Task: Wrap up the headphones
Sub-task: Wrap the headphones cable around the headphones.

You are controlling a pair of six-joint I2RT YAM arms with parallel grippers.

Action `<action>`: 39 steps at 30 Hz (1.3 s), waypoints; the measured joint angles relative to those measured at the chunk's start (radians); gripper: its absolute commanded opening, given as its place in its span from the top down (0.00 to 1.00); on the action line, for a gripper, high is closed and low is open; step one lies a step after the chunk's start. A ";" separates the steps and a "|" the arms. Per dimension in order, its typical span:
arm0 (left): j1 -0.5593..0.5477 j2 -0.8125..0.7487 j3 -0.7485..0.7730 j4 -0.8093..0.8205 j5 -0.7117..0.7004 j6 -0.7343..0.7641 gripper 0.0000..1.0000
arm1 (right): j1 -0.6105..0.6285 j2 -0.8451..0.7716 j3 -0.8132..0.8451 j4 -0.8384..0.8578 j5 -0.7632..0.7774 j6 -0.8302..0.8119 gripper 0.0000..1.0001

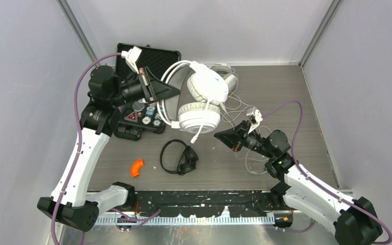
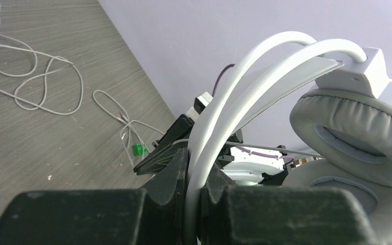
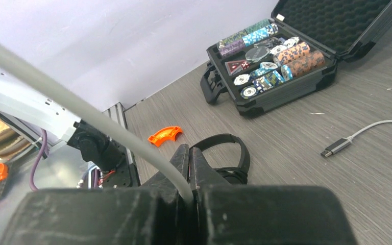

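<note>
A white padded pair of headphones [image 1: 206,89] hangs above the table, and my left gripper [image 1: 176,91] is shut on its white headband [image 2: 265,66], which runs between the fingers [image 2: 176,168]. Its grey ear cushions [image 2: 357,127] fill the right of the left wrist view. My right gripper [image 1: 218,135] is shut on the pale cord [image 3: 81,109], pinched deep between the jaws. The slim black headphones [image 1: 179,157] lie on the table just past the right fingertips [image 3: 189,153]. A second white pair [image 1: 229,76] sits partly hidden behind the lifted one.
An open black case [image 1: 161,53] of poker chips stands at the back left. An orange curved piece [image 1: 137,167] lies near the front. Loose pale cords [image 2: 35,87] and a USB plug [image 3: 337,147] trail over the table's right half.
</note>
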 measured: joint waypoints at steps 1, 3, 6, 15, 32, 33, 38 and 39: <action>-0.001 -0.002 -0.007 0.016 0.003 -0.010 1.00 | 0.005 0.018 0.004 0.010 -0.002 0.002 1.00; -0.008 -0.014 -0.043 0.047 0.009 -0.032 1.00 | 0.013 0.050 0.016 0.019 -0.002 0.005 1.00; -0.022 -0.028 -0.093 0.058 0.017 -0.055 1.00 | 0.025 0.076 0.032 0.039 -0.002 0.005 1.00; -0.141 -0.034 -0.153 0.087 0.019 -0.096 1.00 | 0.105 0.232 0.131 0.109 0.007 -0.002 1.00; -0.271 -0.024 -0.194 0.117 0.032 -0.083 1.00 | 0.191 0.403 0.277 0.132 0.101 -0.106 1.00; -0.278 -0.020 -0.196 0.117 0.045 -0.072 1.00 | 0.192 0.405 0.287 0.121 0.106 -0.117 1.00; -0.288 -0.003 -0.166 -0.068 0.082 0.128 1.00 | 0.192 0.382 0.350 -0.010 0.131 -0.194 1.00; -0.289 0.000 -0.141 -0.142 0.076 0.197 1.00 | 0.192 0.370 0.358 -0.047 0.134 -0.211 1.00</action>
